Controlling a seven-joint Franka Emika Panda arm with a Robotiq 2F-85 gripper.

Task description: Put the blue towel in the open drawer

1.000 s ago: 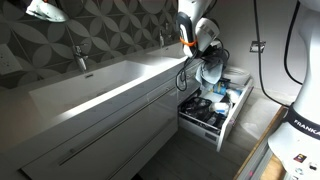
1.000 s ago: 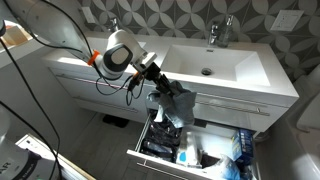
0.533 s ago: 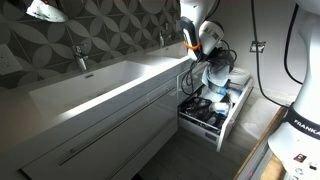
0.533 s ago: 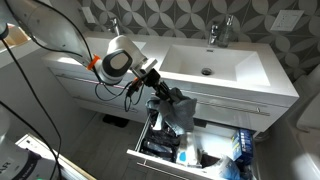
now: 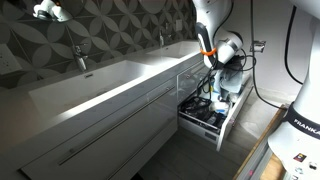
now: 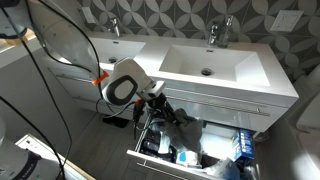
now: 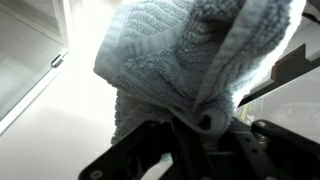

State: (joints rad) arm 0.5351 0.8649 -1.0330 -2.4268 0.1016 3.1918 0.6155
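1. The long white counter (image 6: 235, 78) with its sinks runs across the middle of both exterior views
2. The open drawer (image 6: 185, 168) sticks out under the counter, at the lower middle of an exterior view
3. The blue towel (image 6: 186, 130) hangs right over the drawer and looks partly inside it already. In the wrist view it fills the top of the frame
4. The hand (image 7: 205, 125) is squeezed tight on a fold of the towel
5. To do this well, I think the hand should go down a little more over the middle of the drawer. It should let go only when no corner hangs over a wall, then lift straight up
6. The stuff in the drawer (image 6: 200, 155) is too small and blurry to name. In the wrist view the towel hides the drawer
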